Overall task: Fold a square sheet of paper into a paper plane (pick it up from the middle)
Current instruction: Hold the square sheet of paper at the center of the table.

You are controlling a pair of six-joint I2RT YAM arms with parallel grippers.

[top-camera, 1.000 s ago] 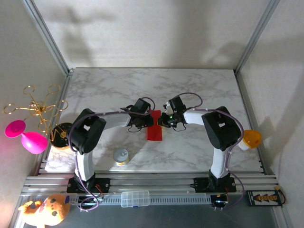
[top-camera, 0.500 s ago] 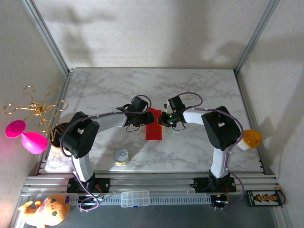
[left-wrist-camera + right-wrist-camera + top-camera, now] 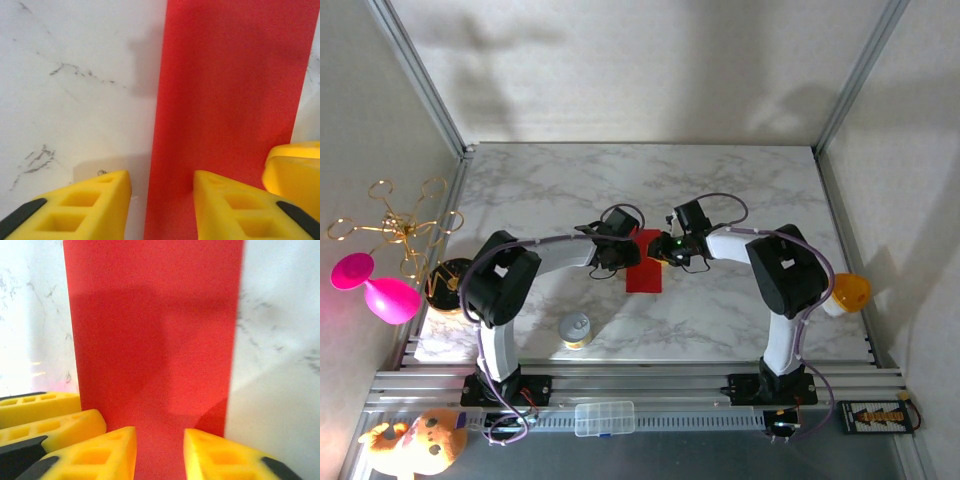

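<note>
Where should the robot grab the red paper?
Probably at a long edge, near the middle, coming in low from the side. The paper lies flat on the table as a narrow strip, with nothing sticking up to pinch from above.

Paper (image 3: 644,273): flat on counter (image 3: 740,190), centre. Left hand (image 3: 629,247) over its left edge, right hand (image 3: 658,253) over its right edge. Can (image 3: 576,329): nearer, leftward.
</note>
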